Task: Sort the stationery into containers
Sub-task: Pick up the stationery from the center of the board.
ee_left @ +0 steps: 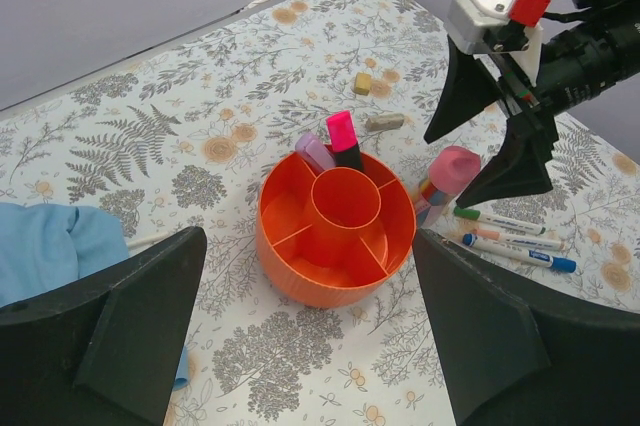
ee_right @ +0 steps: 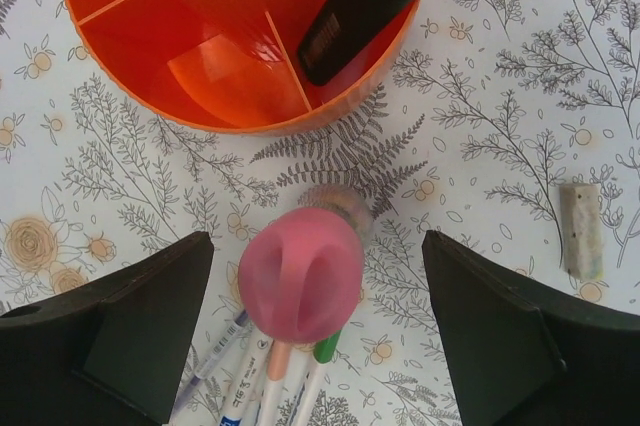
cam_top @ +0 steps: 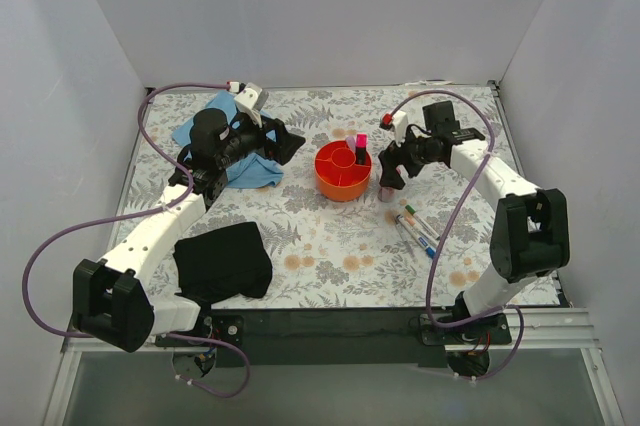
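The orange divided bowl (cam_top: 342,174) stands mid-table and also shows in the left wrist view (ee_left: 335,236) and the right wrist view (ee_right: 120,56). A pink highlighter (ee_left: 343,136) and a lilac stick (ee_left: 314,152) stand in its far compartments. A small pink bottle (ee_right: 300,276) stands upright just right of the bowl. My right gripper (ee_right: 317,246) is open above the bottle, one finger on either side, not touching it. Several thin white markers (cam_top: 415,229) lie just in front of the bottle. My left gripper (ee_left: 305,246) is open and empty, left of the bowl.
A blue cloth (cam_top: 215,136) lies under my left arm at the back left. A black cloth (cam_top: 222,258) lies at the front left. Two small eraser-like blocks (ee_left: 384,123) (ee_left: 363,82) lie behind the bowl. White walls enclose the table.
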Tool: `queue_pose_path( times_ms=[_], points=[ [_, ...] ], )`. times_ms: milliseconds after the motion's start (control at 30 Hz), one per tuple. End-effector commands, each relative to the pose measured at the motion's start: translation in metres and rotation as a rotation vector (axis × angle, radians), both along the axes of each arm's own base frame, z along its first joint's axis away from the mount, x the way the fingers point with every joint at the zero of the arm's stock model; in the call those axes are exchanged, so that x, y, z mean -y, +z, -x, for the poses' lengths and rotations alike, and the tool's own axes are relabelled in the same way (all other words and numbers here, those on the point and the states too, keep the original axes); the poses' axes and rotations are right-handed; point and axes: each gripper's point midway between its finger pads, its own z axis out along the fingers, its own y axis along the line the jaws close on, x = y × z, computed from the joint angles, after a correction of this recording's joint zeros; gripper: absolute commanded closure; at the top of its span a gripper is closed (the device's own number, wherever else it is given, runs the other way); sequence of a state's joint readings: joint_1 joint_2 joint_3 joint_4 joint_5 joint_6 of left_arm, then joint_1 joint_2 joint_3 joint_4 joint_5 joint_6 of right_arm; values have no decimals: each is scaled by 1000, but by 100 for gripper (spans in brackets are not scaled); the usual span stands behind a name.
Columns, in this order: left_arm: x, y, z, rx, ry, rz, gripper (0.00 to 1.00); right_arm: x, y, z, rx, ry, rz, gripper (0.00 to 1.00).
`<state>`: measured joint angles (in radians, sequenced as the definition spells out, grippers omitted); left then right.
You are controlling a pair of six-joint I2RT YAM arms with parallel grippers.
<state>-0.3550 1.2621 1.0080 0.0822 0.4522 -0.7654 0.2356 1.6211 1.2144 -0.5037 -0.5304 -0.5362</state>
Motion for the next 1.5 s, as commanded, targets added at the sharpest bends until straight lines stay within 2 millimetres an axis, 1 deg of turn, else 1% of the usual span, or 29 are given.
queue_pose_path(
  times_ms=[0, 33, 133, 333, 500, 533, 700, 733, 800, 833, 900, 933, 1000, 1033, 1067, 1100, 1233, 1333, 1367, 1433, 1467],
  points=[
    [-4, 16, 1, 43, 10, 8, 15, -8, 18, -19, 66, 13, -3, 8],
    [-5, 17, 0, 43, 13, 10, 15, -9, 16, -20, 59, 14, -2, 13],
    [-6, 18, 0, 45, 15, 10, 15, -9, 12, -21, 51, 12, 1, 19],
    [-6, 17, 1, 44, 14, 17, 15, -5, 10, -16, 57, 7, 27, 20],
    [-6, 16, 2, 38, 10, 21, 15, 0, -1, -10, 50, 3, 70, 18],
    [-6, 16, 2, 35, 10, 22, 15, 0, -3, -9, 48, 5, 76, 20],
    [-6, 16, 3, 39, 10, 24, 15, 2, -7, -9, 43, 4, 89, 25],
    [-6, 16, 4, 38, 11, 25, 15, 2, -7, -9, 44, 6, 88, 28],
    [-7, 15, 5, 35, 11, 26, 15, 1, -6, -9, 43, 7, 87, 32],
    [-7, 15, 5, 36, 11, 27, 15, 1, -6, -9, 45, 10, 87, 41],
    [-7, 14, 6, 35, 11, 28, 15, 1, -5, -7, 45, 19, 84, 48],
    [-7, 14, 6, 36, 9, 27, 15, 1, -5, -5, 41, 23, 85, 54],
    [-7, 13, 6, 34, 11, 27, 15, 1, -3, -3, 49, 34, 85, 61],
    [-7, 14, 6, 35, 9, 28, 15, 1, -2, -1, 47, 40, 86, 69],
    [-7, 13, 6, 35, 9, 28, 15, 2, 0, -1, 54, 35, 89, 94],
    [-7, 14, 7, 39, 8, 28, 15, 3, 4, -2, 68, 27, 92, 99],
    [-7, 12, 8, 33, 9, 36, 15, 2, 24, -2, 112, 36, 80, 99],
    [-7, 11, 9, 32, 9, 42, 15, -8, 57, -4, 165, 65, 64, 99],
    [-8, 11, 9, 33, 11, 42, 15, -12, 77, -9, 204, 73, 59, 99],
    [-9, 9, 9, 32, 17, 40, 15, -23, 97, -6, 222, 108, 52, 99],
    [-10, 8, 9, 31, 20, 39, 15, -30, 123, -13, 275, 116, 34, 99]
  ],
)
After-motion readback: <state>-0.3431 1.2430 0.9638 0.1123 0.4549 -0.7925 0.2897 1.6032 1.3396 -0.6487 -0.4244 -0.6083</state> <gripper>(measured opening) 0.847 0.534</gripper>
